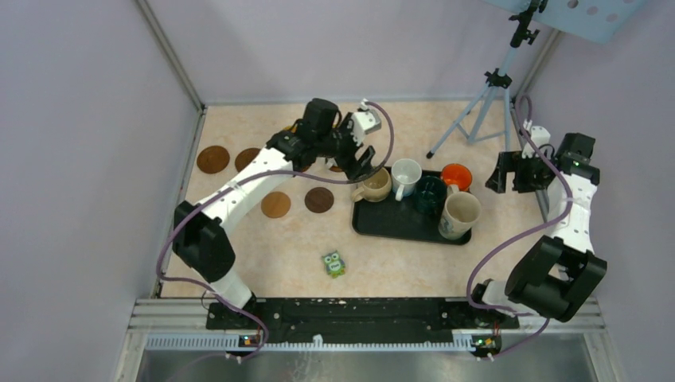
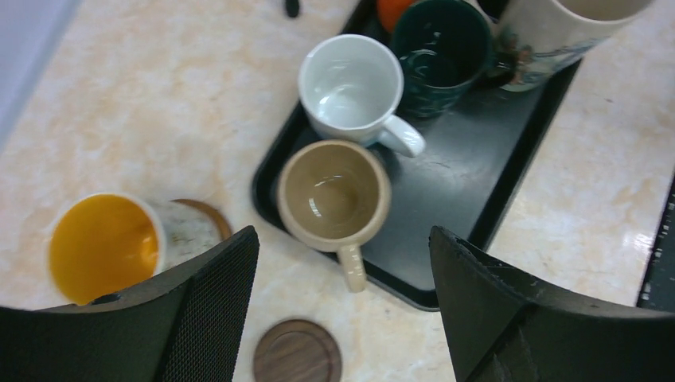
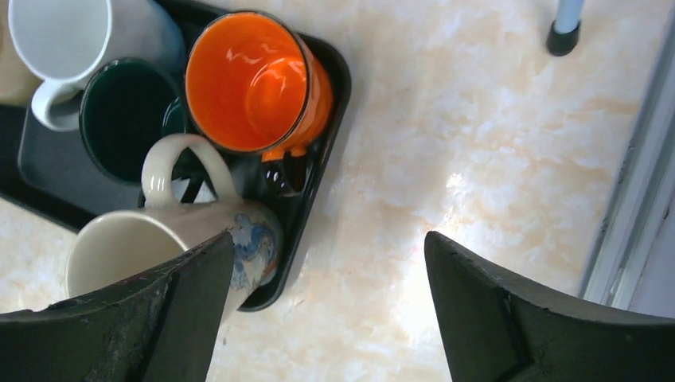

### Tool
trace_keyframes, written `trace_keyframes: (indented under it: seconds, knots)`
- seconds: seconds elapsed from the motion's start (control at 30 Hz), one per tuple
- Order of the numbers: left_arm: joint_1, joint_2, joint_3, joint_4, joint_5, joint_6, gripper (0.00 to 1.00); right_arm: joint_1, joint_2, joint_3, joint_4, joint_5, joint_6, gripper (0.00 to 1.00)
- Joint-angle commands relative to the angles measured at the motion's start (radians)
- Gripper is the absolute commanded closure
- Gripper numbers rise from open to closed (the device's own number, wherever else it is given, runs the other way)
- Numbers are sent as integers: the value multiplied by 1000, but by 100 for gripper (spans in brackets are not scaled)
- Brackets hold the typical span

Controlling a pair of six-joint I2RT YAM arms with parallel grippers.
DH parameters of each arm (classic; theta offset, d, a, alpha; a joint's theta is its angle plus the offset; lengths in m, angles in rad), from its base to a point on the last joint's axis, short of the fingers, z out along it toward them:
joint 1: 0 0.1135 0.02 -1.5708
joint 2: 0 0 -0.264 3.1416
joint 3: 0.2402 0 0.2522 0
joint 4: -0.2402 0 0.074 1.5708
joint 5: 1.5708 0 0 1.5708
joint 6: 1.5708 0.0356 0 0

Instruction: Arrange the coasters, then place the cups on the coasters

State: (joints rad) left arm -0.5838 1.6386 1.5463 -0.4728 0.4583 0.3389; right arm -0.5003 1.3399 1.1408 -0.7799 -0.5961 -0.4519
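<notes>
An orange-lined cup [image 2: 103, 247] sits on a coaster [image 2: 213, 216] just left of the tray [image 1: 398, 231]. Five more cups [image 1: 460, 215] stand on the tray, and other coasters [image 1: 276, 204] lie on the bench [image 1: 263, 255] further left. The left end effector [image 2: 342, 239] hangs released above the beige cup [image 2: 334, 191]. The right end effector [image 3: 326, 247], also released, hovers over the bench beside the tray's right edge.

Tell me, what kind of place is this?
Probably a robot lab booth: plain walls box in the table, a left arm and right arm are mounted at its edge, and a tripod stands at the back.
</notes>
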Motion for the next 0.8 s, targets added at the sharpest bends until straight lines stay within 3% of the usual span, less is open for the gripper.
trace_keyframes:
  seconds: [0.0, 0.43, 0.77]
  knots:
    - [-47, 31, -15, 25, 42, -66, 16, -4, -9, 24, -111, -64, -90, 14]
    - [-70, -15, -190, 146, 80, -152, 14, 95, 34, 61, -210, -162, -58, 19]
    - [-71, 29, -216, 60, -149, -124, 16, 181, 46, 59, -155, -171, 14, 19]
